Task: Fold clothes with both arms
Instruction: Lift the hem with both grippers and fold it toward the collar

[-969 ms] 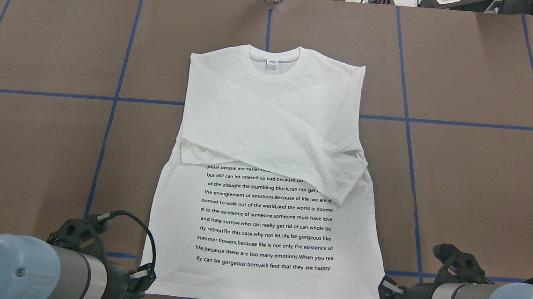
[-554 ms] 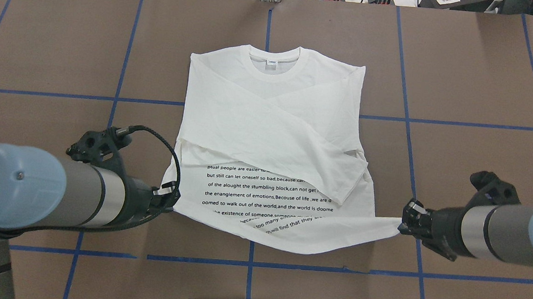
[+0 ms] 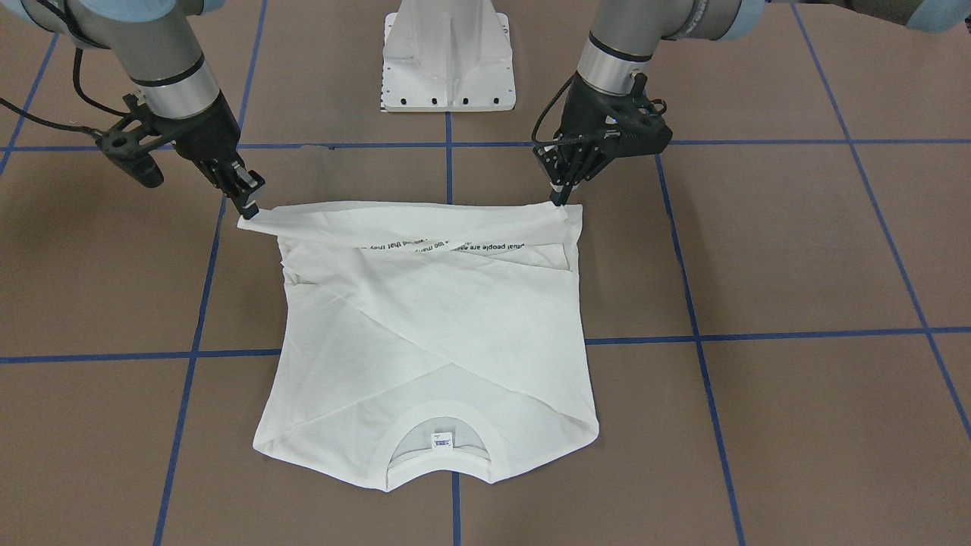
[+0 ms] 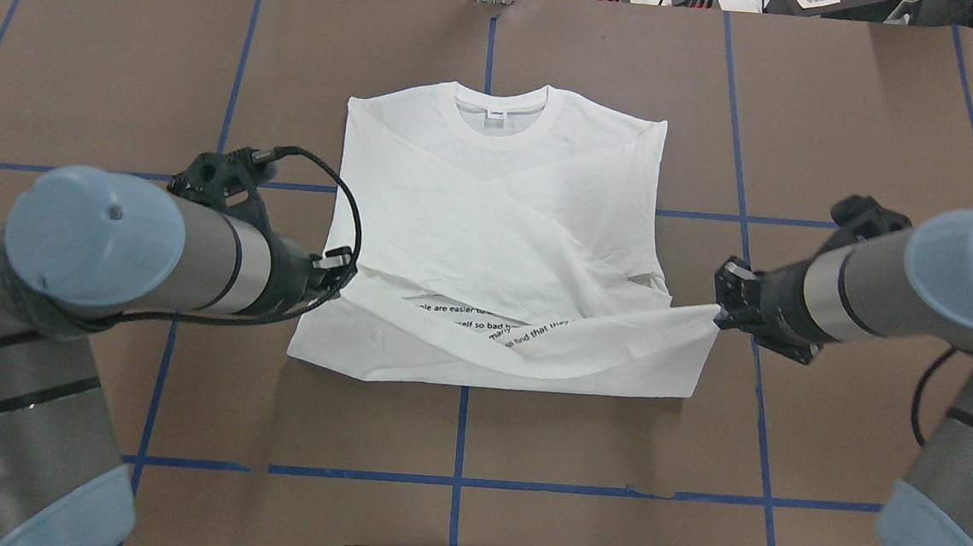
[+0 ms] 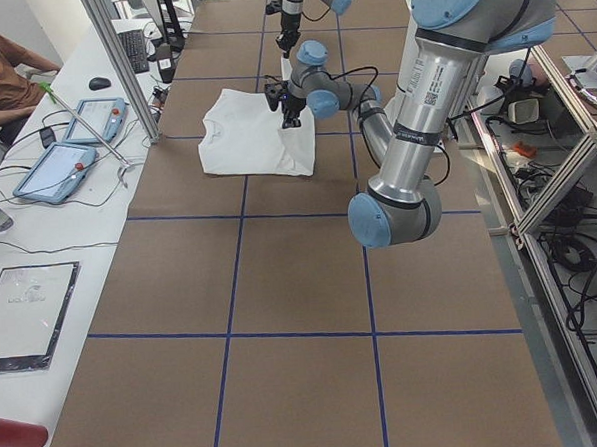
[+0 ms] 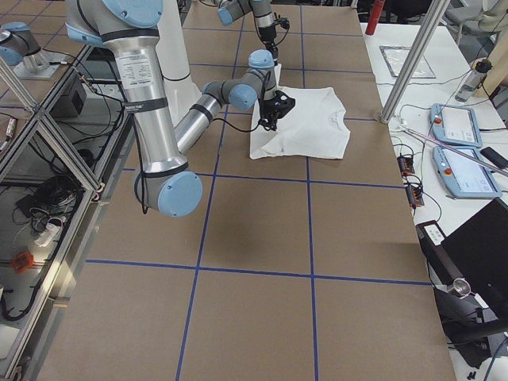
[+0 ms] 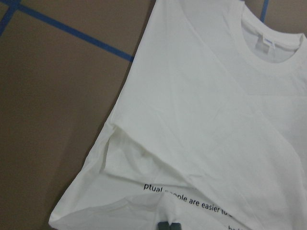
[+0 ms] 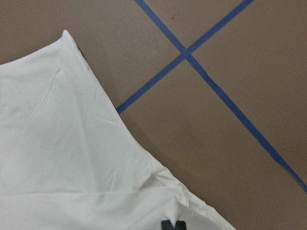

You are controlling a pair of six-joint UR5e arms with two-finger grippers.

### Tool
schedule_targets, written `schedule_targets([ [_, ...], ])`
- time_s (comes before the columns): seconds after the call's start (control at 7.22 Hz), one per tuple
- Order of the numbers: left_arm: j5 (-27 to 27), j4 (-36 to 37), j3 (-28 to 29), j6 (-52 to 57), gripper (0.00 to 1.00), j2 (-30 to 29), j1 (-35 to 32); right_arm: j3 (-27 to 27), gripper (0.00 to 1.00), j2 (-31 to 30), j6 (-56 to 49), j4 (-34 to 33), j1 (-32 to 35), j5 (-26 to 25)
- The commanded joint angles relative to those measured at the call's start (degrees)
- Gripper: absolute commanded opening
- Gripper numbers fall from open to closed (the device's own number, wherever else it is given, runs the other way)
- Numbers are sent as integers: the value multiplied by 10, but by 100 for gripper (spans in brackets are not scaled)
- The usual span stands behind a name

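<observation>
The T-shirt lies face up in the middle of the brown surface, its collar at the far side from the robot; both long sleeves are already laid crosswise over the chest, so the sleeve folds look done. The step in hand appears to be the bottom-to-top fold. The left tool is pressed onto one corner of the hem and the right tool onto the other, each pinching cloth; between them the hem hangs as a slightly sagging band just above the body of the shirt, about level with the crossed cuffs. The lower part is doubled over, with a crease on the surface at the robot's side; most of the printed text is hidden under the raised layer and only a few slanted lines show.

By this judgement the task is past its middle; what is left is to bring the hem up to the collar or shoulders, lay it flat, let go at both corners, and perhaps smooth or halve the bundle. The band sags more in the centre than at the ends, so it may land wrinkled.

As for containers, no box, basket or tray for the shirt shows in any view; the shirt rests directly on the surface among blue tape lines.
</observation>
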Motion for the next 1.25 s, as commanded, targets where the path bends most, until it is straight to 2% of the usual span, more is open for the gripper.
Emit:
schedule_targets([
  [0.0, 2, -113, 107, 37, 0, -3, -40, -86, 0, 47, -77, -6, 46, 0],
  [0.28, 4, -136, 148, 40, 0, -23, -76, -183, 0, 111, -86, -5, 65, -9],
  [0.42, 33, -140, 171, 40, 0, -41, -83, -202, 0, 117, -108, -3, 71, -14],
  [0.55, 46, -154, 230, 40, 0, -80, -83, -231, 0, 132, -108, 16, 74, -19],
  [0.83, 60, -222, 291, 40, 0, -90, -83, -325, 0, 188, -103, 51, 74, -21],
  [1.11, 78, -270, 346, 40, 0, -102, -82, -406, 0, 203, -103, 133, 75, -42],
])
